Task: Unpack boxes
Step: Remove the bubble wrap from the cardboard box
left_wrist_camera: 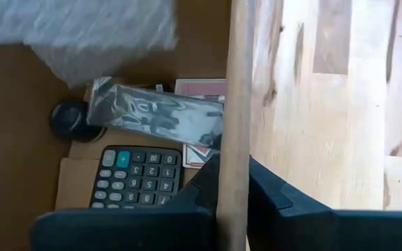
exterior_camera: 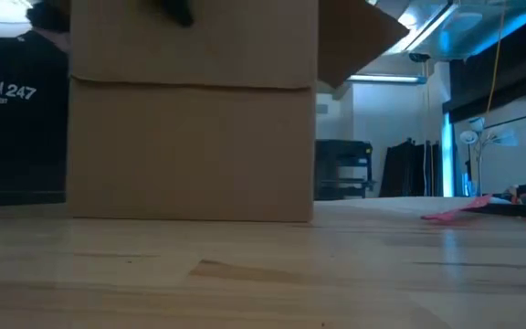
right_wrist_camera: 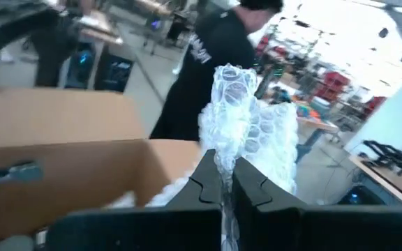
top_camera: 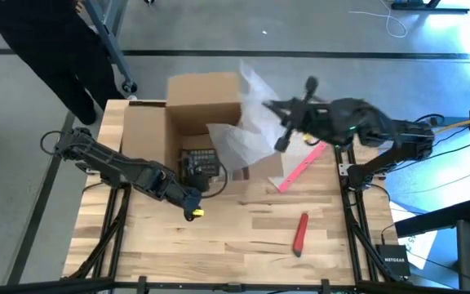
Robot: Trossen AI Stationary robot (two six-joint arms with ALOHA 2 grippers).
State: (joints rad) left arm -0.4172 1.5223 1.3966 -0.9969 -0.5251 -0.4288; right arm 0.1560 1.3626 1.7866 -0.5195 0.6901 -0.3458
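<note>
The brown cardboard box (top_camera: 194,122) stands open on the wooden table's far left part; in the low view the box (exterior_camera: 190,146) fills the left half. Inside lie a calculator (left_wrist_camera: 135,178), a silvery bag (left_wrist_camera: 159,111), a black round thing (left_wrist_camera: 68,120) and a red pack (left_wrist_camera: 201,87). My left gripper (top_camera: 189,196) is shut on the box's near side. My right gripper (top_camera: 274,108), raised above the box's right side, is shut on a sheet of clear bubble wrap (top_camera: 239,139), whose lower part trails into the box. My left gripper pinches the free edge of the box's near cardboard panel (left_wrist_camera: 233,164) between its two fingers, one inside the box and one outside. The fingers slant down from the near left. The box stands on the table. My right gripper pinches a gathered bunch of the bubble wrap (right_wrist_camera: 227,157) between its two fingers, which point roughly level toward the table's left. The wrap bulges past the fingers, and its other end (right_wrist_camera: 166,194) hangs slack into the box.
A clear pouch with a pink-red zip edge (top_camera: 300,167) lies right of the box. A red pen-like thing (top_camera: 300,232) lies toward the near edge. A person in black (top_camera: 47,49) stands at the far left corner. Bare wood stretches along the near edge.
</note>
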